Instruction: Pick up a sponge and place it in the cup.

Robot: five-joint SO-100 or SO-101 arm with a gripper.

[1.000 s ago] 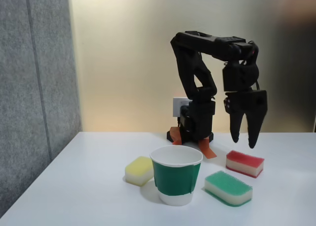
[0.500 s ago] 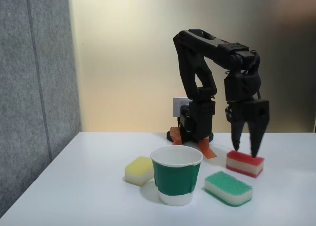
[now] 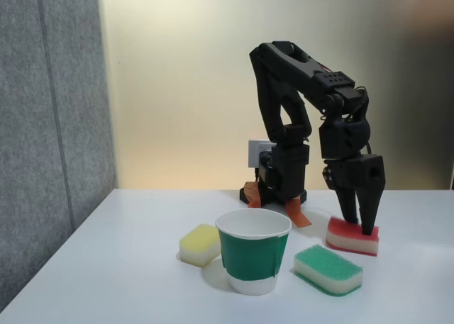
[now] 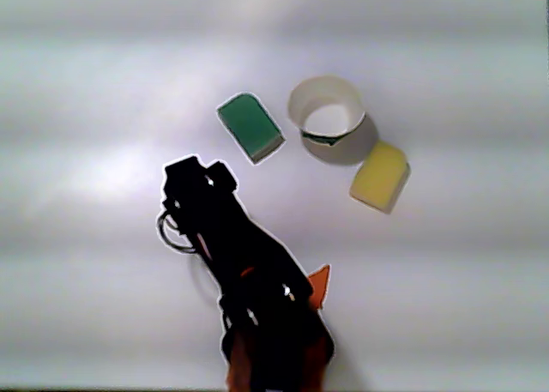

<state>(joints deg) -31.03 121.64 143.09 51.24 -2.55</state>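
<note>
In the fixed view the red-topped sponge (image 3: 347, 239) lies flat on the white table at the right. My gripper (image 3: 359, 227) points straight down over it. The fingers (image 3: 369, 203) are spread, with their tips at the sponge's top, one toward its back edge and one toward its right end. The gripper is open and the sponge rests on the table. The cup (image 3: 253, 257), green-sleeved with a white rim, stands upright to the sponge's left, toward the front. From above, the cup (image 4: 296, 109) looks empty, and the black arm (image 4: 232, 255) hides the sponge.
A green-topped sponge (image 3: 328, 269) (image 4: 249, 126) lies between the cup and the red one, toward the front. An all-yellow sponge (image 3: 200, 244) (image 4: 379, 176) sits on the cup's other side. The arm's base (image 3: 284, 175) with orange tape stands at the back. A grey panel (image 3: 50, 125) borders the left.
The gripper has come down from well above the table until its spread fingertips reach the red sponge. The sponges and the cup have not moved.
</note>
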